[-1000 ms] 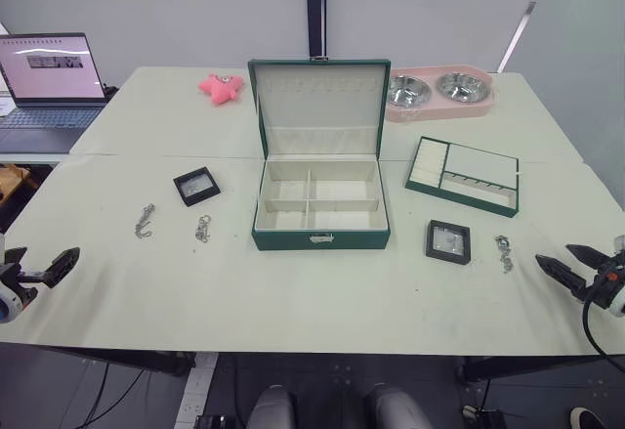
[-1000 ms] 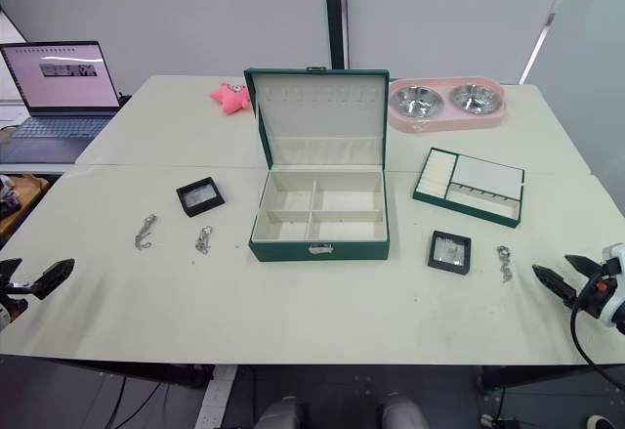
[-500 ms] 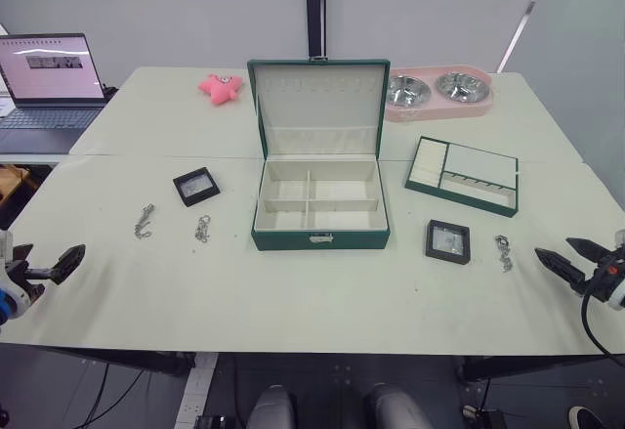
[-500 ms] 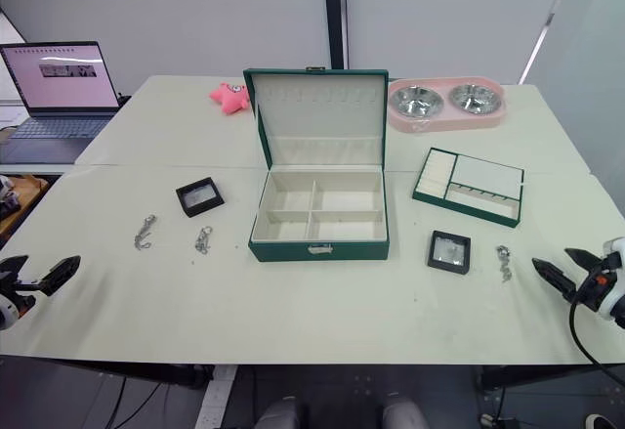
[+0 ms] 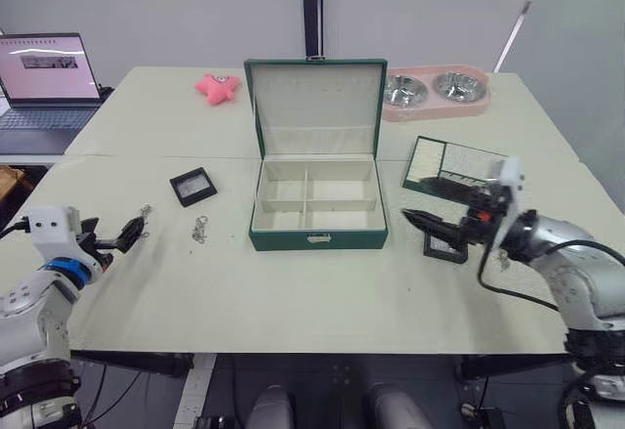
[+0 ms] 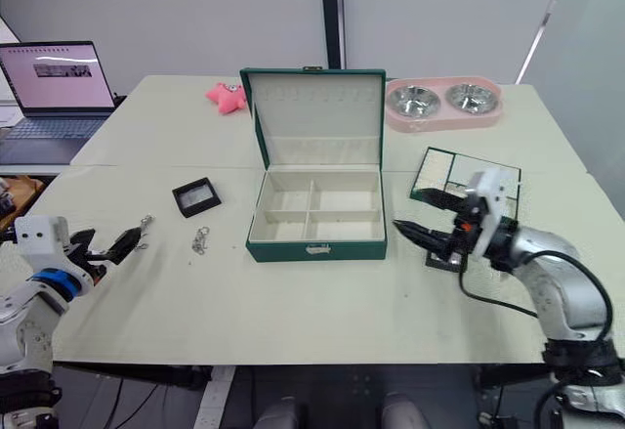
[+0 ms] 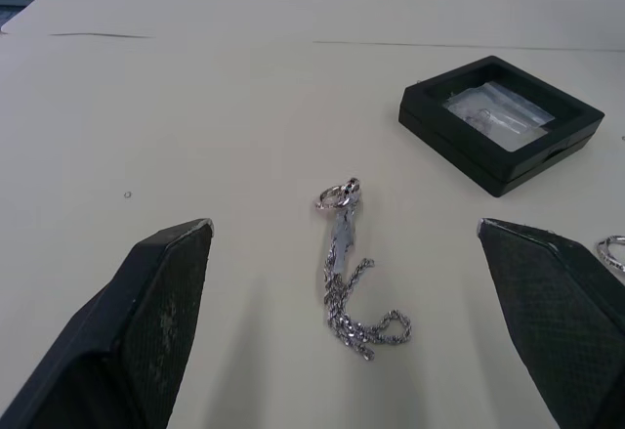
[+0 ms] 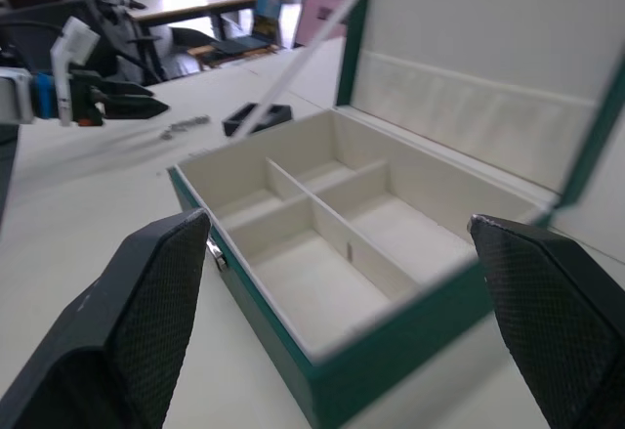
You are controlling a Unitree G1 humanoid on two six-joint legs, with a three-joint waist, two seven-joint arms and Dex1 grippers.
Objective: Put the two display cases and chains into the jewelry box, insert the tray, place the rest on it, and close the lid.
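Left tool [image 7: 342, 253] spread wide, empty, hovering low over the worktop [image 5: 293, 292] with one silver chain [image 7: 350, 275] lying straight ahead between its two fingers, untouched. Just beyond that chain, a little toward the box side, one display case [image 7: 500, 121] flat on the worktop; a second chain [image 5: 201, 228] near it, further toward the box from this tool.

Right tool [image 5: 430, 204] also spread wide, gripping nothing, pointing at the jewelry box [image 5: 317, 204] from its clasp-side corner. Second display case [image 5: 445, 247] just under and behind this tool's lower finger, partly hidden by it; contact not clear. Tray [image 5: 459, 167] right behind the tool, toward the far edge of the worktop, partly covered by the upper finger. Another chain [image 5: 504, 258] beside the forearm, mostly hidden.

Box open between the two tools, four cream compartments bare, lid [image 5: 315, 107] standing upright at the back.

Farther off beyond the box: pink double bowl holder [image 5: 436, 94] and pink plush toy [image 5: 220, 87]. Laptop [image 5: 49, 82] open, far beyond the left tool.
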